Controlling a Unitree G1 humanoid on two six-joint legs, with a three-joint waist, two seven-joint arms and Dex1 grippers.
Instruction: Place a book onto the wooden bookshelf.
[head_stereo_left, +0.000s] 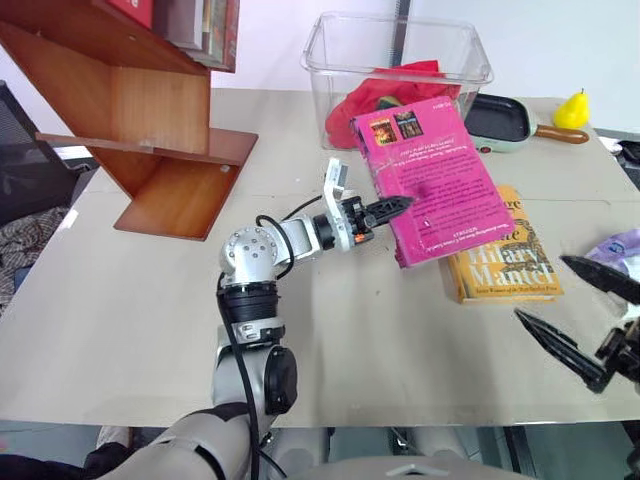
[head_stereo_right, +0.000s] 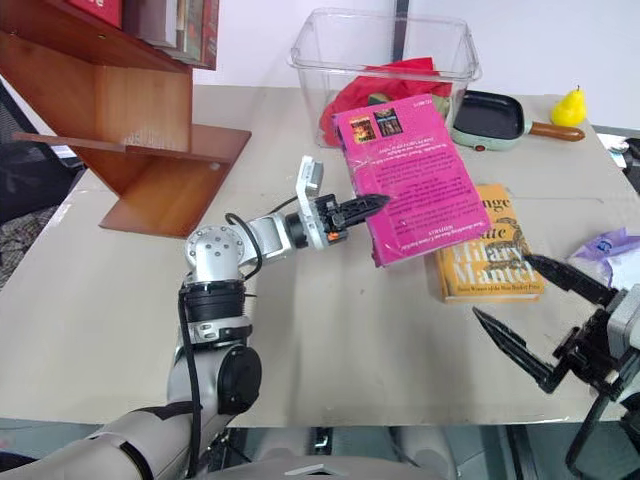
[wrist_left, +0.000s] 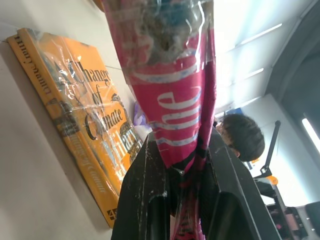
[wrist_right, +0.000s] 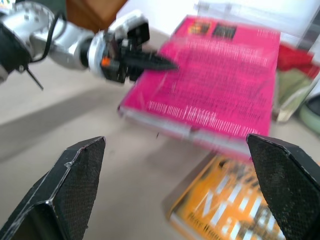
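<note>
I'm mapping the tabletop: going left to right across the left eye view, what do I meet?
Wooden bookshelf → left tool → pink book → yellow book → green pan → yellow pear

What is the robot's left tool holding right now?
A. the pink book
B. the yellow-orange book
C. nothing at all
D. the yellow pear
A. The left tool is shut on the edge of the pink book, lifting it off the table, while the yellow-orange book lies flat on the table beneath it.
</note>
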